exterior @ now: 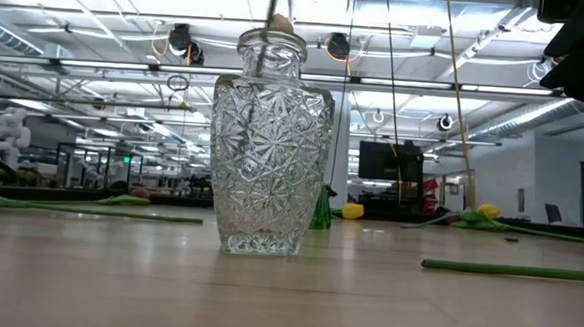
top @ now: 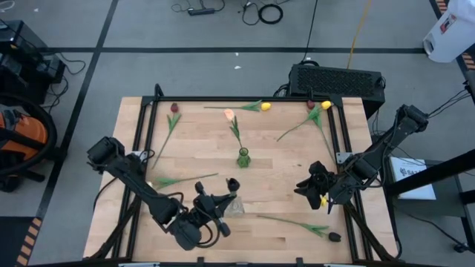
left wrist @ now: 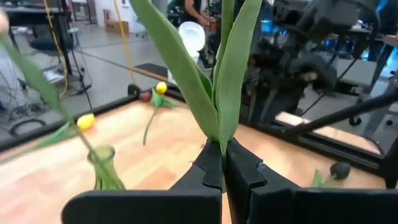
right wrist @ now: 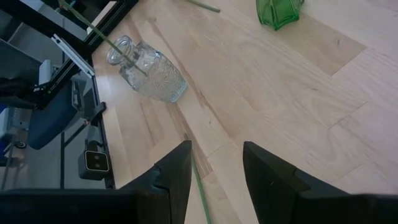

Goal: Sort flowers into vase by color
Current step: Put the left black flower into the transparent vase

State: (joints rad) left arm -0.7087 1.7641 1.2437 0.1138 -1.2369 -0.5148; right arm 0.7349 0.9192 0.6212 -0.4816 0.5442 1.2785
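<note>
You are looking at artificial tulips scattered flat over a pale wooden desk [top: 274, 200] inside a black frame. One tulip [left wrist: 217, 74] is clamped in your left gripper [left wrist: 222, 168], whose fingers are pressed shut on its stem, with two long smooth green leaves rising above them. The stem runs down into the mouth of the clear cut-glass vase [exterior: 269, 152], a squat jar with a star pattern pressed into its walls, standing upright near the desk's front edge. In the high view the left arm reaches in from the desk's left edge, bent low, its gripper over the clear vase [top: 234, 204].

A small green glass vase [top: 243, 157] stands at the middle of the desk with a peach-headed tulip [top: 229, 115] in it, leaning toward the back.

Your right gripper [right wrist: 214, 165] hangs over the right side of the desk, pointing down and toward the clear vase; its fingers stand partly open with bare wood and a thin green stem [right wrist: 199, 183] showing between them (whether they touch the stem cannot be told). The right arm comes in folded from the right edge.

Other tulips lie loose: a yellow one [top: 265, 107] along the back, a maroon one [top: 174, 108] at back left, a dark-headed one [top: 333, 236] at front right.
</note>
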